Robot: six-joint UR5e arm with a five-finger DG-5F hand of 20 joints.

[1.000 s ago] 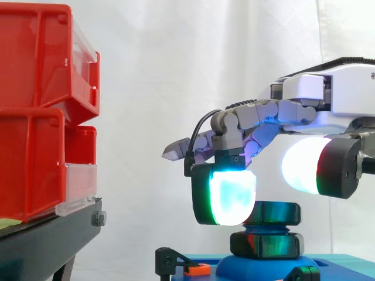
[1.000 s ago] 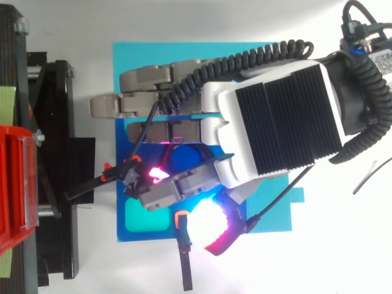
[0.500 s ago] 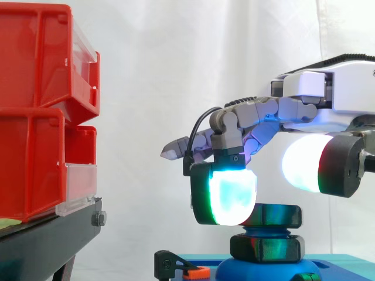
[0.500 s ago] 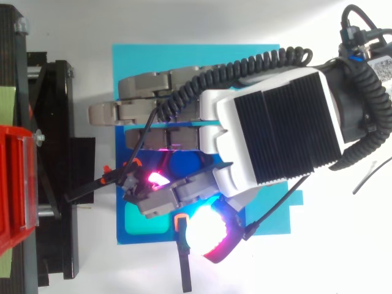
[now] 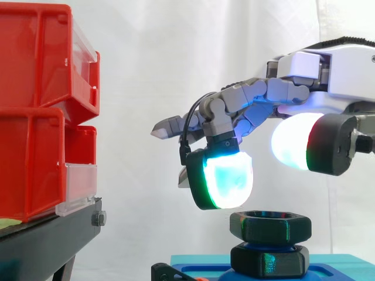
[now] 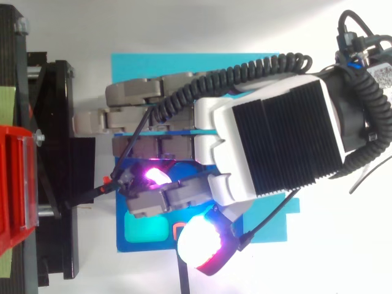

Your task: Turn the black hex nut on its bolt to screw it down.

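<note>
Hovering with nothing in its grasp, the robot's hand (image 5: 319, 67) is holding its glowing fingertips (image 5: 225, 181) loosely spread, one finger bending downward, the others reaching out nearly straight. Just below the fingertips, clear of them, the black hex nut (image 5: 269, 225) is sitting above a second black nut (image 5: 269, 259) on a turquoise base plate (image 6: 184, 67). Well beyond the fingertips, red plastic bins (image 5: 35, 111) are standing stacked.

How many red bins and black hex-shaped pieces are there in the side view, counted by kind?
Red bins: 2, the upper bin and the lower bin.
Black hex pieces: 2, the upper hex piece and the lower hex piece.
Total: 4.
</note>
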